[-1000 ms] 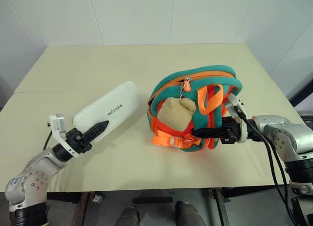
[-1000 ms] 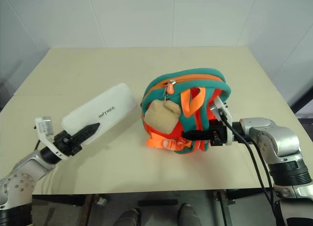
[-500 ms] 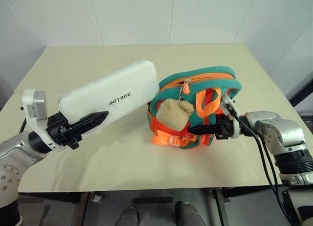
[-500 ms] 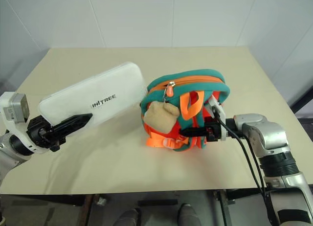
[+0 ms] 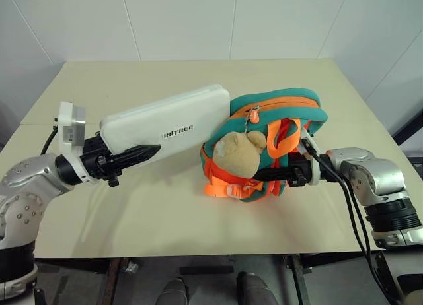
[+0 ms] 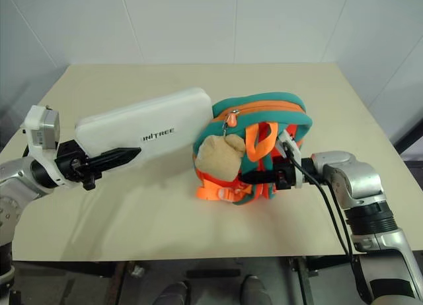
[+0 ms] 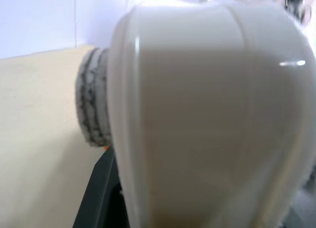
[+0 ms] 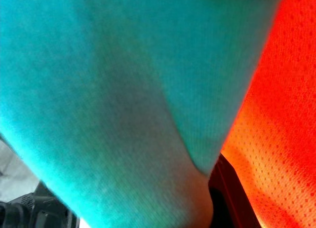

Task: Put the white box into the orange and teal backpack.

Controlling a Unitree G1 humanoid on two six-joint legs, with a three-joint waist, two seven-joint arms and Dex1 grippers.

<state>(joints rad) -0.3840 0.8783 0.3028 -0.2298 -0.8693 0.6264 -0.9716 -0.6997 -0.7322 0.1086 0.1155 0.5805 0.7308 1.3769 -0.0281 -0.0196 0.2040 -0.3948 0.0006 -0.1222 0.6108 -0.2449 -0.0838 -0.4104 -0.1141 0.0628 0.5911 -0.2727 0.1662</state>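
Up and rightward you've swung the white box (image 5: 168, 120), clamped in your left gripper (image 5: 149, 151), reaching the orange and teal backpack (image 5: 277, 113); "UNITREE" legible; right gripper (image 5: 264, 176) pinching backpack.

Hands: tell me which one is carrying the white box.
The left hand: it holds the white box above the table; the right hand grips the backpack.

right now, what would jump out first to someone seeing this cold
The orange and teal backpack stands near the middle of the table, a tan bear charm on its front, the right gripper clamped on it. Beside it, the left gripper holds the white box off the table, its far end at the backpack's top.
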